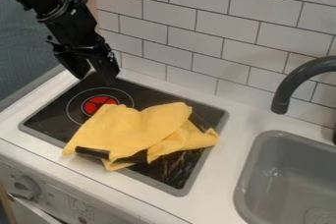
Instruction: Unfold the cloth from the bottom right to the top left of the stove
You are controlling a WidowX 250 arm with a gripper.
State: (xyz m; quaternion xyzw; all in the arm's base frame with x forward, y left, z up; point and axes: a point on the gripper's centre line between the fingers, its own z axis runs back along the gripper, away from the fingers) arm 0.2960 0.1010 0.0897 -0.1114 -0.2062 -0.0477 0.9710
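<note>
Hangs at the far corner of the stove with the end effector, its two fingers apart. Can see the yellow cloth in loose folds across the stove, reaching over the front rim and partly over the red burner mark.

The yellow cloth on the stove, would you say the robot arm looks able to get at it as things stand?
Probably yes: the gripper hangs over the far left corner of the stove, and nothing stands between it and the cloth.
</note>
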